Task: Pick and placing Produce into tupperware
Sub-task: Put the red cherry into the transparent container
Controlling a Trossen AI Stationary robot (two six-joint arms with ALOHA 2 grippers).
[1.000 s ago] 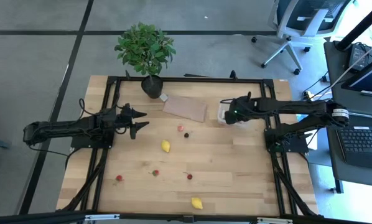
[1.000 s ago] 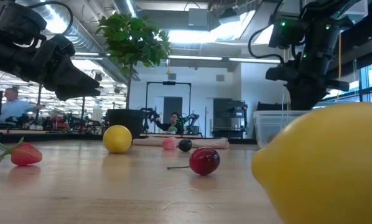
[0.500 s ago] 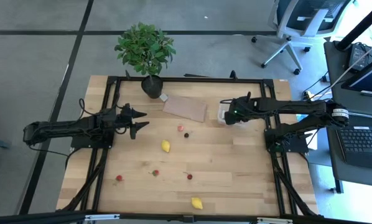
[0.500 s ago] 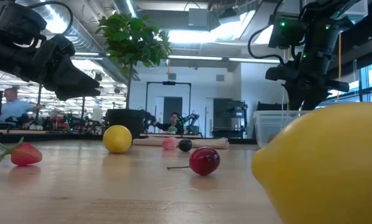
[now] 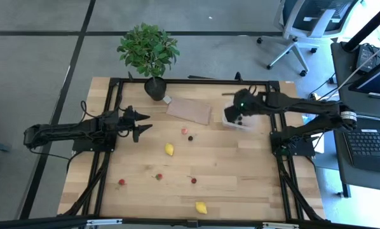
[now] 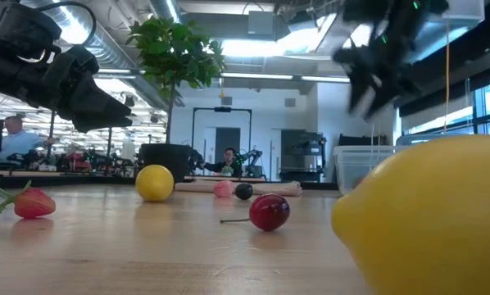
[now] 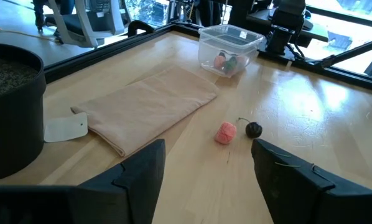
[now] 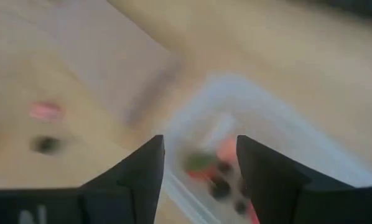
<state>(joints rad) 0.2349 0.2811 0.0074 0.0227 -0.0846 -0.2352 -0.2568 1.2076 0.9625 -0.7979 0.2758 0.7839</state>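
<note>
Hovering above the tupperware (image 5: 236, 119) at the bench's (image 5: 241, 172) far right side, the right gripper (image 5: 236, 116) has its jaws apart and empty; red and dark pieces already lie inside the tub. The left gripper (image 5: 142, 123) waits over the left side of the bench, jaws apart as well. Loose produce remains scattered on the wood: a lemon (image 5: 169, 149) near the middle, another lemon (image 5: 201, 207) at the near edge, a pink berry (image 7: 226, 132) just beside a dark cherry (image 7: 254, 129), close to the brown sheet (image 5: 189, 110).
</note>
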